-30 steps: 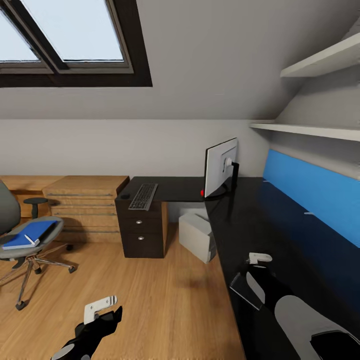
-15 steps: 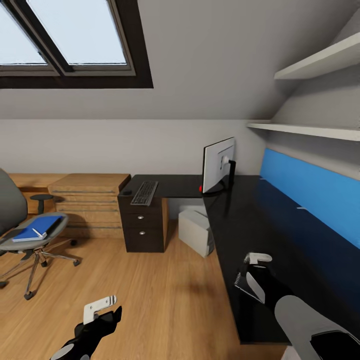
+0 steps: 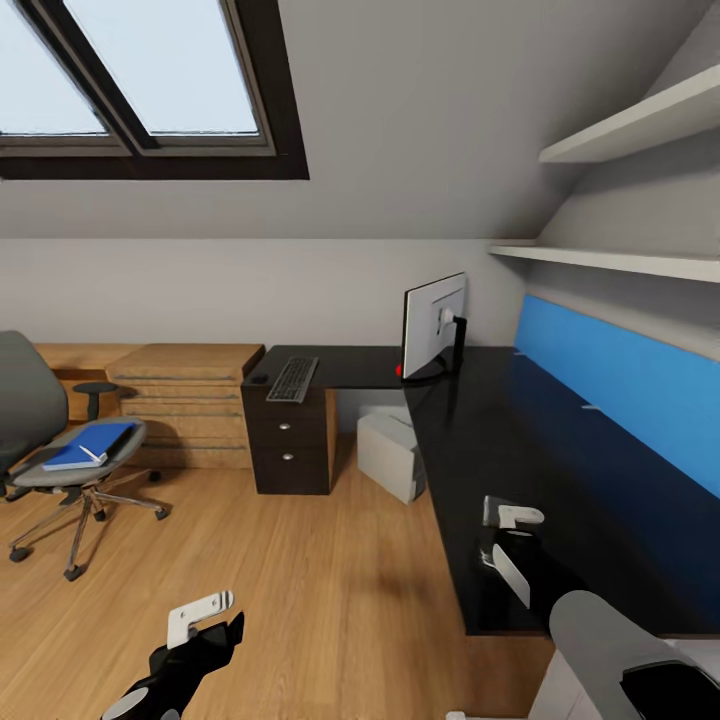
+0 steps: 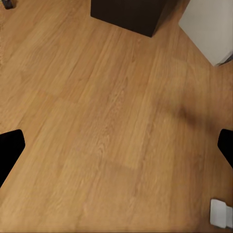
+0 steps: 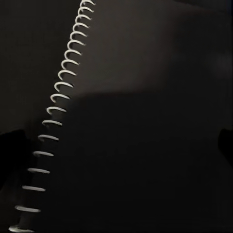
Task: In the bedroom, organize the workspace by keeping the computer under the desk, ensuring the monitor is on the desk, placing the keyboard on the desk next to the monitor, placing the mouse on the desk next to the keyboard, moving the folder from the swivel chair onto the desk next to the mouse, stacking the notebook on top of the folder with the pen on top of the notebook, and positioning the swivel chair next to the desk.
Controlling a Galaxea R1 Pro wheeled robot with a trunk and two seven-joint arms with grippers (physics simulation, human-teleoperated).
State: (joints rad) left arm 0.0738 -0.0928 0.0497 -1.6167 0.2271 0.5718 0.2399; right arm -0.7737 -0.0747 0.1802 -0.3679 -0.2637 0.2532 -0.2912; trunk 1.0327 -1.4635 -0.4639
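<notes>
One swivel chair point(image 3: 45, 425), left, well apart from the desk point(image 3: 560, 470); on its seat one folder point(image 3: 92, 445).
One left gripper point(image 3: 200, 620), low over the floor point(image 4: 111, 121): fingers spread, empty.
One keyboard point(image 3: 293, 379) at the desk's left end; beside its left edge one small dark thing, seemingly the mouse point(image 3: 259, 380).
One computer point(image 3: 392, 456) on the floor under the desk.
One monitor point(image 3: 434, 325) at the desk's inner corner.
One right gripper point(image 3: 508, 530) over the desk's near edge, close above one notebook point(image 5: 145, 145); grasp cannot be told.
Judgement: secure the notebook squarely before carrying; fetch the folder first.
</notes>
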